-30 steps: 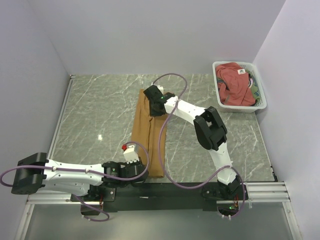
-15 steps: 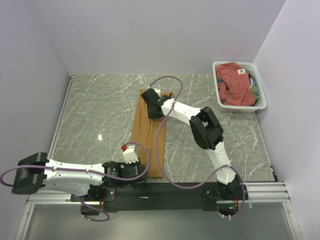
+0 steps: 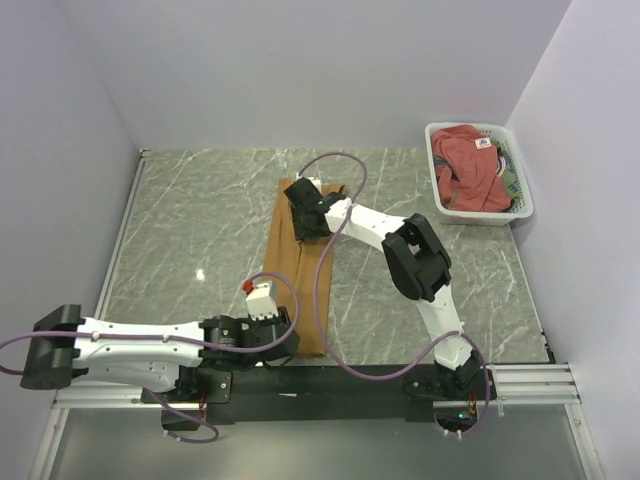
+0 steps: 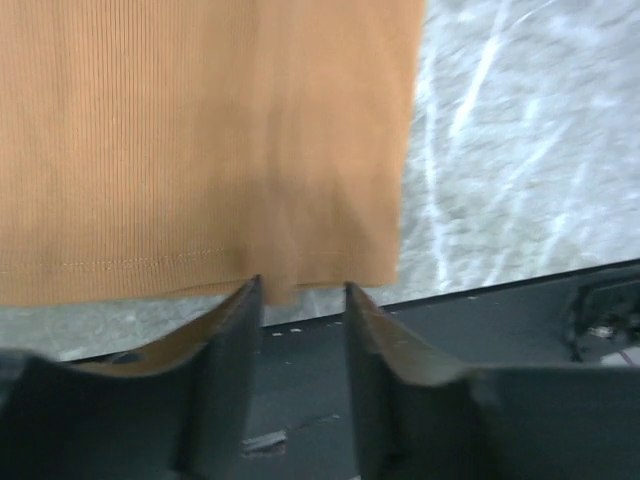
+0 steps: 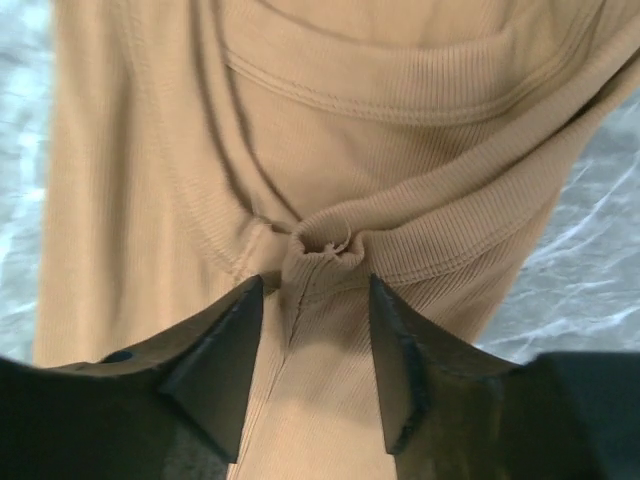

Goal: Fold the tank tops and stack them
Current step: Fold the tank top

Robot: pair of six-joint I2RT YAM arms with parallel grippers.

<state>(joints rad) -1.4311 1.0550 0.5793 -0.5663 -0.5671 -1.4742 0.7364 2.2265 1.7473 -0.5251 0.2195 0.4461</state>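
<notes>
The tan tank top lies on the table folded into a long narrow strip running from far to near. My right gripper hovers over its far end. In the right wrist view that gripper stands open, with a puckered bit of the tan top's strap seam just past the tips, not pinched. My left gripper is at the near end; in the left wrist view it is open with its tips at the tan top's hem. The rust-red tank top lies crumpled in the basket.
A white mesh basket stands at the far right corner against the wall. The dark table edge and rail run right under the left gripper. Purple cables loop over the strip near both arms.
Both grippers went from shut to open and let go of the tan top. The right gripper moved slightly down over the far end. The left arm moved a little at the near end.
</notes>
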